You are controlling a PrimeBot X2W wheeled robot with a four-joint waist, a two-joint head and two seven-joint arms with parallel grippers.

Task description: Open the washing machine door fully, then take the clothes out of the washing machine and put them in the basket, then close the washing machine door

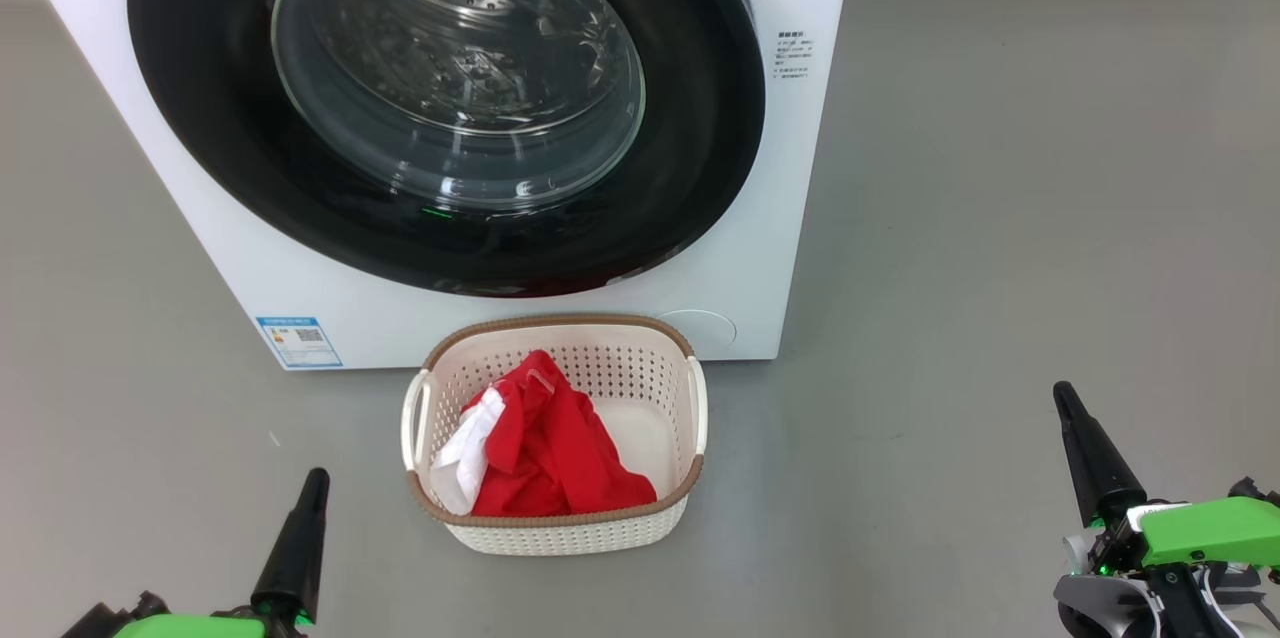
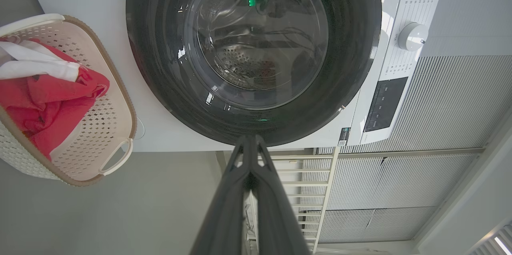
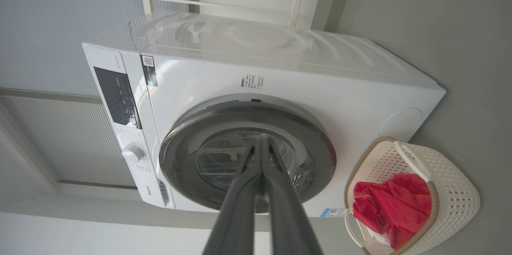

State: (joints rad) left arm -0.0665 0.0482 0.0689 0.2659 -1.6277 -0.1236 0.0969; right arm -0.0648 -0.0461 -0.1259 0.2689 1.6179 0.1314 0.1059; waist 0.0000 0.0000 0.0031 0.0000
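Here, left hand point(image 1: 317, 480) and right hand point(image 1: 1063, 396) flank the basket point(image 1: 560, 539), fingers closed.

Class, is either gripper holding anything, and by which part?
Nothing is held: the left gripper and right gripper are both shut and empty. The clothes lie in the basket.

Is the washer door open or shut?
Shut. The door lies flat against the white front of the washing machine, with no gap showing.
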